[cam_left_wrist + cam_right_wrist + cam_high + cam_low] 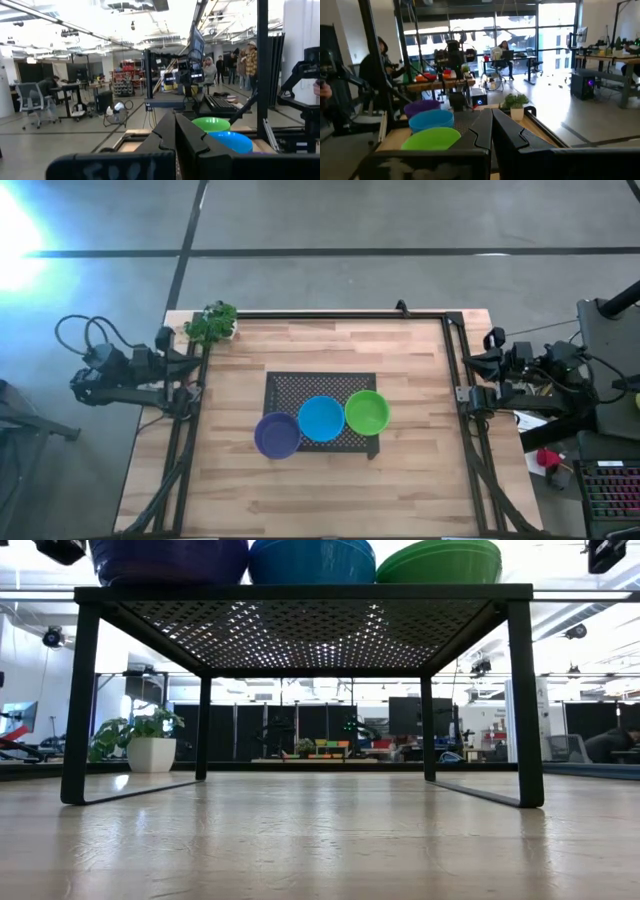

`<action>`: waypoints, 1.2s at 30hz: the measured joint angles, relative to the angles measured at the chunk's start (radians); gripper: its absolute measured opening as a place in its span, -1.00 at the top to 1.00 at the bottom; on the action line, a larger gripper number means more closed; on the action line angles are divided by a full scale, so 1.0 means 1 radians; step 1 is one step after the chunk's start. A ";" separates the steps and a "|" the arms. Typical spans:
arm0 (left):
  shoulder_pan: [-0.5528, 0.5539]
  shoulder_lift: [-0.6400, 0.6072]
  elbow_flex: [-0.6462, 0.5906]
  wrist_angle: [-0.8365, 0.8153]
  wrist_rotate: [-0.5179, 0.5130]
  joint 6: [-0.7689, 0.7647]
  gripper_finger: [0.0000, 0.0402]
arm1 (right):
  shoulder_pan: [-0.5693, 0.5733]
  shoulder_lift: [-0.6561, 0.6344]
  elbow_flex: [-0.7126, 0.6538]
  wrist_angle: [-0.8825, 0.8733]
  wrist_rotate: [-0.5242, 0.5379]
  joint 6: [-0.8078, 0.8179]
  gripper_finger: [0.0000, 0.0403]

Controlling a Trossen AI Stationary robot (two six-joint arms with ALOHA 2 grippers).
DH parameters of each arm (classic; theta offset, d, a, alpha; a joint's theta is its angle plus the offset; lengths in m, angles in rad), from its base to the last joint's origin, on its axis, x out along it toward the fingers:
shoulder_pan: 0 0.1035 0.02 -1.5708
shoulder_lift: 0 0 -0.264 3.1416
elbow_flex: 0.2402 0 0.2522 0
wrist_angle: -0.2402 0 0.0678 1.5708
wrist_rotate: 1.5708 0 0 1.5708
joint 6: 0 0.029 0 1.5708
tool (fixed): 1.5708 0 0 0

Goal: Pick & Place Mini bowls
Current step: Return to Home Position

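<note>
Left gripper point(175, 116) at the table's point(400, 480) 9 o'clock, right gripper point(491, 111) at 3, both pinched together — the mini bowls point(321, 418) sit atop the shelf point(300, 385), where a jolt could topple the purple bowl point(277, 434) overhanging its 7 o'clock corner.

Purple mini bowl point(277, 435), bright blue mini bowl point(321, 419), lime green mini bowl point(366, 412): all glossy, plain. Shelf point(290, 388) black, top of fine perforated mesh. Table point(330, 490) pale wood, plank stripes. Plant point(211, 322) green-leaved, pot point(152, 754) white. Floor point(400, 220) grey, dark seam lines.
</note>
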 joint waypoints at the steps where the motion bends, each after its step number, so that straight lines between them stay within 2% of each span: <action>1: 0.000 0.000 -0.016 0.012 0.000 -0.002 1.00 | 0.000 0.000 -0.015 0.012 0.000 -0.007 0.96; 9: 0.000 -0.001 -0.142 0.117 0.001 -0.018 1.00 | 0.000 0.000 -0.157 0.126 0.000 -0.020 0.96; 18: 0.000 -0.001 -0.259 0.211 0.001 -0.055 1.00 | 0.000 0.017 -0.207 0.223 0.000 -0.009 0.96; 25: 0.000 -0.001 -0.297 0.241 0.007 -0.054 1.00 | 0.000 0.018 -0.265 0.242 0.003 0.005 0.96; 36: 0.000 -0.001 -0.405 0.344 0.025 -0.036 1.00 | 0.000 0.018 -0.390 0.311 0.089 0.009 0.96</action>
